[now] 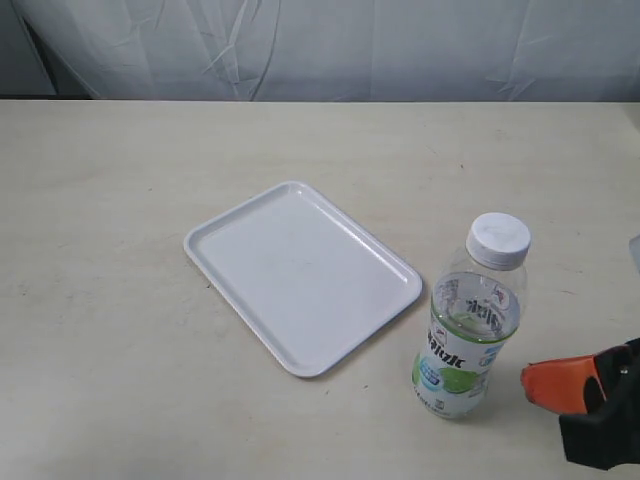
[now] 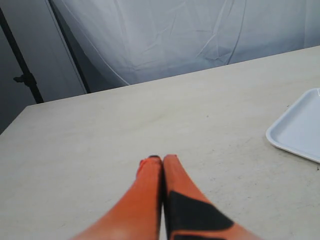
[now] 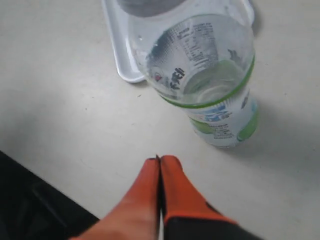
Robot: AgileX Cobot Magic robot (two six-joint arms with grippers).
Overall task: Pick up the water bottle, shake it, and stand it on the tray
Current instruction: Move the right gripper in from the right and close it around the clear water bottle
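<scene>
The water bottle point(image 1: 470, 325) stands upright on the table just right of the tray point(image 1: 300, 275), clear with a white cap and a green, blue and white label. The right wrist view shows the water bottle point(image 3: 210, 85) close ahead, with a corner of the tray point(image 3: 122, 65) behind it. My right gripper point(image 1: 530, 383) is shut and empty, a short way right of the bottle's base, apart from it; its orange fingers point(image 3: 160, 159) are pressed together. My left gripper point(image 2: 159, 158) is shut with nothing in it, over bare table, and does not show in the exterior view.
A corner of the tray point(image 2: 300, 127) appears in the left wrist view. A white cloth backdrop point(image 1: 320, 45) hangs behind the table's far edge. A black stand pole point(image 2: 20, 60) rises beyond the table. The table's dark edge point(image 3: 30, 200) lies near my right gripper.
</scene>
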